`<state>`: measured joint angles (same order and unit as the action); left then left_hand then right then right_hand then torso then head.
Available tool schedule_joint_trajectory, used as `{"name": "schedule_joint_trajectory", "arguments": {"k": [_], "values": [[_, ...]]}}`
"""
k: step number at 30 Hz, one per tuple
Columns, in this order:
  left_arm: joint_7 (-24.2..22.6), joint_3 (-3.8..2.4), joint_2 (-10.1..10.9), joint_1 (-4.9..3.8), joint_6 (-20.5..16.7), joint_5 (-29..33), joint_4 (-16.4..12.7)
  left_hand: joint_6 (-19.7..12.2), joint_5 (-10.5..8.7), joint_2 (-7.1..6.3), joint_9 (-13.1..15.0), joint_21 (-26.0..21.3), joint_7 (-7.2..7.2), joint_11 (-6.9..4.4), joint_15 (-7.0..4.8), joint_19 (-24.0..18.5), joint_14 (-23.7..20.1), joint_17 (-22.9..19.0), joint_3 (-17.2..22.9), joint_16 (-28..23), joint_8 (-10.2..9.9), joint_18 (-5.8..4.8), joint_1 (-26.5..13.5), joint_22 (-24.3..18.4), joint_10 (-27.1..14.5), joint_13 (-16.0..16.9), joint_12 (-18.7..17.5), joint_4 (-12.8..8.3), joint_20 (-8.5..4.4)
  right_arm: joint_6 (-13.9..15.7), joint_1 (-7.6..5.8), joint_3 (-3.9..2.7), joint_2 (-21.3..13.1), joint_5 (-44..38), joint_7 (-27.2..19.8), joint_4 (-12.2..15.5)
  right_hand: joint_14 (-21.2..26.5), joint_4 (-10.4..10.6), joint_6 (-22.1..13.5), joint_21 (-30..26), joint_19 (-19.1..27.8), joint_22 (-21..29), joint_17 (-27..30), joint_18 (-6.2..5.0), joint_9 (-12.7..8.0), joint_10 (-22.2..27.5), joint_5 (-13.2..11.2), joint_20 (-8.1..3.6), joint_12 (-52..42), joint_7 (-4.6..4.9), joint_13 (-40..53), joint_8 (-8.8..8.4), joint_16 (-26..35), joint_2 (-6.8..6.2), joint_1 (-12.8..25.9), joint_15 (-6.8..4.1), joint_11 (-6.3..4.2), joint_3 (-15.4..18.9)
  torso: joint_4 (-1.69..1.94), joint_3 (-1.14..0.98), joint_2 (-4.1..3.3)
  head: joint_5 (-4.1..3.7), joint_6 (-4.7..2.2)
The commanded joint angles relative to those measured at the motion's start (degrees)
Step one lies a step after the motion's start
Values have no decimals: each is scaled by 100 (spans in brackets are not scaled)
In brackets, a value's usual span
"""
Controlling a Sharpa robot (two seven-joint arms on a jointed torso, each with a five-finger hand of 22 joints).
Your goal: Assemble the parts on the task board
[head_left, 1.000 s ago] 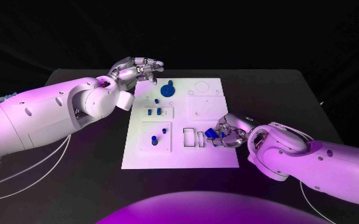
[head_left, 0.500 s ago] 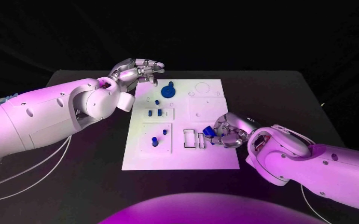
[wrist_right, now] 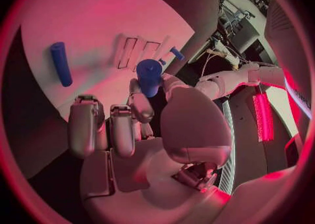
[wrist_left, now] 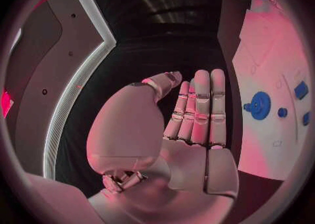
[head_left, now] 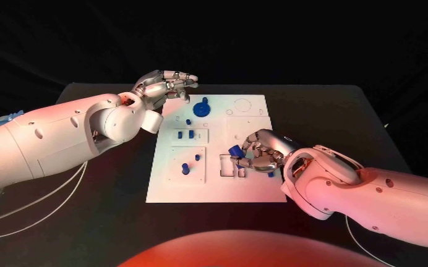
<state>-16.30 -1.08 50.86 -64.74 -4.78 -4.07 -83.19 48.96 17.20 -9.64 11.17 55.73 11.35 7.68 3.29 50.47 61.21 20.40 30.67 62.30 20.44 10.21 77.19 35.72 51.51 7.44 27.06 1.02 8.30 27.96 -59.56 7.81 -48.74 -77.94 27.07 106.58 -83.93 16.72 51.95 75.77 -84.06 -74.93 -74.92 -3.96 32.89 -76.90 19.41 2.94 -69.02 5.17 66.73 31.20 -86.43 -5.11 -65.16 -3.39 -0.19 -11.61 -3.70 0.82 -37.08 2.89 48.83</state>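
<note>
Right hand point(head_left: 258, 156) in the head view pinches a small blue part point(head_left: 234, 150) just above the task board point(head_left: 254, 190), near the rectangular slots point(head_left: 228, 165). Right wrist view: the part sits at its fingertips point(wrist_right: 140, 100), so looks like the insertion step; next it needs lining up. Left hand point(wrist_left: 190, 124), left wrist view, is flat, holding nothing beside the board.

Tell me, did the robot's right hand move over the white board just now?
Yes. The right hand, holding a blue part, moved up the task board and toward its middle, over the rectangular slots.
</note>
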Motion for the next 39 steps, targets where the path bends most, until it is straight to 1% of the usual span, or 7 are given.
{"name": "schedule_joint_trajectory", "arguments": {"k": [1,9,13,25,31,36,39], "values": [[-25,-3,-17,0,107,-12,-9,-32,18,-8,7,-37,-2,7,-3,17,-30,-9,-14,-29,32,34,-62,-6,-47,-7,34,35,41,-322,0,0,108,153,-39,-80,-410,12,158,28,-74,-1066,-400,110,127,-51,21,-47,-29,-122,20,8,-40,21,91,-47,-7,35,-5,-1,-5,15,8],[-12,-3,-22,1,119,-12,-10,-32,18,-8,7,-37,-2,7,-3,17,-30,-9,-14,-29,32,34,-62,-6,-47,-7,34,35,41,-668,15,5,328,250,6,-273,-407,15,181,-6,-65,-1068,-390,104,174,-72,19,-53,-22,-132,72,-9,-37,144,426,-53,-14,126,-2,-5,-6,23,17],[-7,-3,-23,1,124,-12,-10,-32,18,-8,7,-37,-2,7,-3,17,-30,-9,-14,-29,32,34,-62,-6,-47,-7,34,35,41,-770,18,6,413,261,40,-366,-406,14,206,-10,-69,-1079,-388,105,238,-103,-330,-61,-30,-149,139,-3,-37,211,700,-63,-26,277,-11,-4,-3,30,25],[2,-3,-18,1,126,-14,-15,-32,18,-8,7,-37,-2,7,-3,17,-30,-9,-14,-29,32,34,-62,-6,-47,-7,34,35,41,-902,25,10,503,174,95,-528,-400,13,210,-51,-57,-1078,-359,98,297,-115,-579,-64,-21,-153,184,3,-27,245,828,-66,-30,417,-10,-8,-8,56,41],[5,-3,-15,1,121,-14,-18,-32,18,-8,7,-37,-2,7,-3,17,-30,-9,-14,-29,32,34,-62,-6,-47,-7,34,35,41,-898,26,10,515,120,109,-566,-397,16,198,-86,-50,-1079,-344,93,359,-103,-856,-63,23,-151,198,6,-20,216,950,-64,-25,638,-10,-7,-7,60,47],[8,-3,-11,1,118,-15,-20,-42,20,2,10,-57,-5,6,-2,21,-31,-11,-16,-24,43,35,-80,-19,-61,-14,40,56,44,-833,26,10,522,29,154,-599,-390,24,176,-147,-36,-1076,-305,84,435,-76,-1369,-55,102,-139,196,6,-5,279,1248,-54,-18,1045,-10,-8,-6,52,41],[9,-3,-9,1,116,-15,-20,-42,20,2,10,-57,-5,6,-2,21,-31,-11,-16,-24,43,35,-80,-19,-61,-14,40,56,44,-784,26,10,527,-3,160,-608,-393,22,139,-212,-19,-1064,-322,74,468,-8,-1532,-46,233,-126,113,-11,-8,325,1391,-45,-5,1311,-10,-8,-7,50,37]]}}
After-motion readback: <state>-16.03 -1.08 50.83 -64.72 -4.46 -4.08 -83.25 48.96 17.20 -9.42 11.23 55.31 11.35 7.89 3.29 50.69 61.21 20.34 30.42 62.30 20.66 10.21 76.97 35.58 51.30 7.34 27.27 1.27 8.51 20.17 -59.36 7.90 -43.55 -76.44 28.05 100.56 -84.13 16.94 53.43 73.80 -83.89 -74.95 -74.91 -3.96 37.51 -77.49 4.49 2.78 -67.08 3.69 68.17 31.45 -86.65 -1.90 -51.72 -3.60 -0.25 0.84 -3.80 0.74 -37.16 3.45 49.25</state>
